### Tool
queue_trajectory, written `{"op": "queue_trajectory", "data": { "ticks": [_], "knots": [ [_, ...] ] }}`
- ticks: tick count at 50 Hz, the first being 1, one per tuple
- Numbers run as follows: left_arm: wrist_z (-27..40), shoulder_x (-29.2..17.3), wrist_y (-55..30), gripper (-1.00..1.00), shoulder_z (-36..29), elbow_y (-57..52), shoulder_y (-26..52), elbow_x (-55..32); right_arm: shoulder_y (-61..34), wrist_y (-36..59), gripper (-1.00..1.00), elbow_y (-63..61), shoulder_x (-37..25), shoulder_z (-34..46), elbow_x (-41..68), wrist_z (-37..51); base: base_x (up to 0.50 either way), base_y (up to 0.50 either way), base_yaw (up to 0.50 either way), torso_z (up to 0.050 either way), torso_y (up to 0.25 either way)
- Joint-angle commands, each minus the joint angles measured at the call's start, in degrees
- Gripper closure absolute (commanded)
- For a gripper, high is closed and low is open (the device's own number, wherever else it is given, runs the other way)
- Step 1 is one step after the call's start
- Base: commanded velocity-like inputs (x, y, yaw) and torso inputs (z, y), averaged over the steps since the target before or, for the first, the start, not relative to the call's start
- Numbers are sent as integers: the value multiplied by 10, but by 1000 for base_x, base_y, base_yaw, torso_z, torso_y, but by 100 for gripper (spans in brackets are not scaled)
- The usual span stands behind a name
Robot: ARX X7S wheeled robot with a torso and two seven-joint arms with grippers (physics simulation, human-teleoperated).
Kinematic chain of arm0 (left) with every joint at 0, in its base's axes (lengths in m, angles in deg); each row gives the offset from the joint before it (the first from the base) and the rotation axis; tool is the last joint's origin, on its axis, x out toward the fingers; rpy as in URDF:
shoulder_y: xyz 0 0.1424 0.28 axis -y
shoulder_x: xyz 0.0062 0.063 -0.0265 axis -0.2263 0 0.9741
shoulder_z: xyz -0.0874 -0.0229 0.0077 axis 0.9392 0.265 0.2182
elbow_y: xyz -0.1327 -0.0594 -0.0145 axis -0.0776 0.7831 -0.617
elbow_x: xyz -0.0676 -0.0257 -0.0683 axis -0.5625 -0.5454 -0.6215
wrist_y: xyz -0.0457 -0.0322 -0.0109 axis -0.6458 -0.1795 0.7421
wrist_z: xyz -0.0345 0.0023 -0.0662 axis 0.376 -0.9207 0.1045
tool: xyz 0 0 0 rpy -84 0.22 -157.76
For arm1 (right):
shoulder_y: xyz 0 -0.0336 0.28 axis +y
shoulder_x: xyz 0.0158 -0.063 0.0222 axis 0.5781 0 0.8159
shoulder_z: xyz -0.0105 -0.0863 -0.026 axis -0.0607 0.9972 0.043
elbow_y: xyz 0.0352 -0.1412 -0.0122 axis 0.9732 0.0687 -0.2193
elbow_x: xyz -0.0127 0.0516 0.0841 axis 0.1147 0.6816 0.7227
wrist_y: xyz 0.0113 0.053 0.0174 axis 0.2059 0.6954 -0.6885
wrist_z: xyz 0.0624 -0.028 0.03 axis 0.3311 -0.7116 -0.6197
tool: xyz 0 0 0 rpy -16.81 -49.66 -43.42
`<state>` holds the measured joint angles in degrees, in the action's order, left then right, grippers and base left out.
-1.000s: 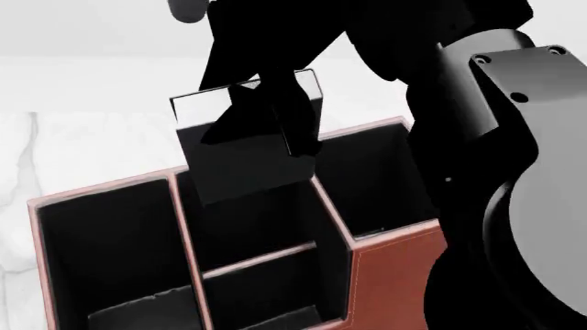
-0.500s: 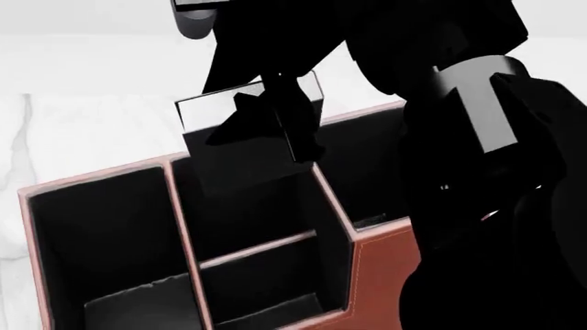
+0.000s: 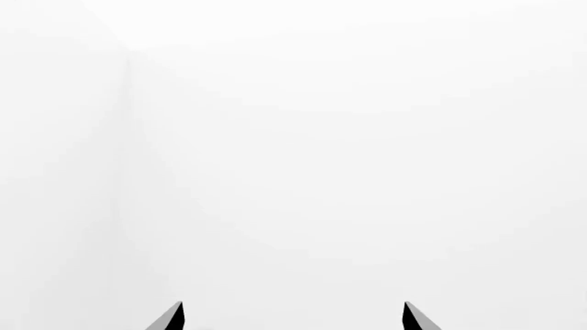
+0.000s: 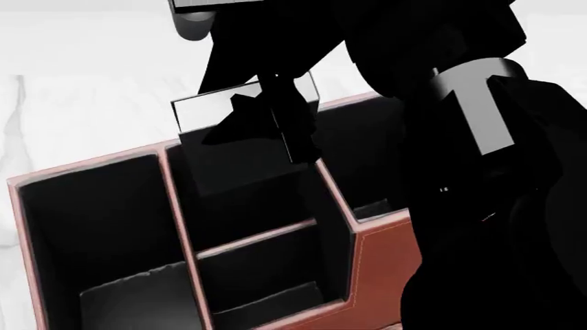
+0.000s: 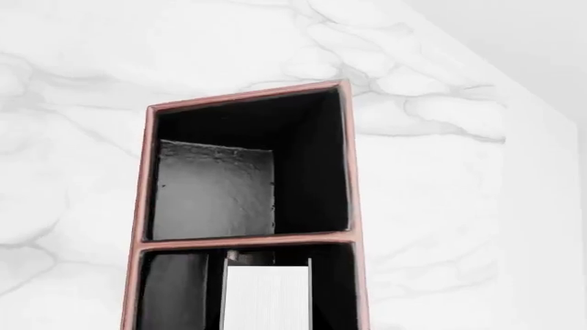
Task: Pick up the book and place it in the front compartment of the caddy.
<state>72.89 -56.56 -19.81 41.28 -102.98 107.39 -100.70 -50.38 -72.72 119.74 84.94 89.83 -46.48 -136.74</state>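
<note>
In the head view my right gripper (image 4: 275, 127) is shut on the black book (image 4: 234, 161), gripping it near its top edge. The book hangs tilted over the reddish-brown caddy (image 4: 385, 261), its lower end at the mouth of the far small cell (image 4: 266, 206) of the divided middle section, the front compartment. I cannot tell if it is inside. The right wrist view shows the book's white page edges (image 5: 268, 295) between the caddy's pink rims (image 5: 351, 172). My left gripper (image 3: 291, 320) is open and empty, facing a blank white surface.
The nearer small cell (image 4: 266, 275) has a cut-down outer wall. Large side cells lie left (image 4: 92, 234) and right (image 4: 367, 165) of the middle section. White marble tabletop (image 5: 82, 82) surrounds the caddy. My black right arm (image 4: 495, 172) fills the right side of the head view.
The book sits lower against the caddy than before. The caddy has shifted up in the head view. My right forearm has turned.
</note>
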Motion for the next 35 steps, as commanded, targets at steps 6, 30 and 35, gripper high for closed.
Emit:
{"op": "queue_trajectory", "data": {
  "ticks": [6,30,35],
  "knots": [
    [-9,6,1,-100,12,-3,-1,1,-6,-11,100,0,8,-33,-16,4,0,0,0,0,0],
    [-6,-2,0,-100,0,-8,0,12,-3,-14,100,0,8,-14,6,7,0,0,0,0,-62],
    [-5,0,3,-100,5,-6,-3,7,-2,-15,100,0,8,-12,8,7,-2,0,0,0,-64]
  ]
}}
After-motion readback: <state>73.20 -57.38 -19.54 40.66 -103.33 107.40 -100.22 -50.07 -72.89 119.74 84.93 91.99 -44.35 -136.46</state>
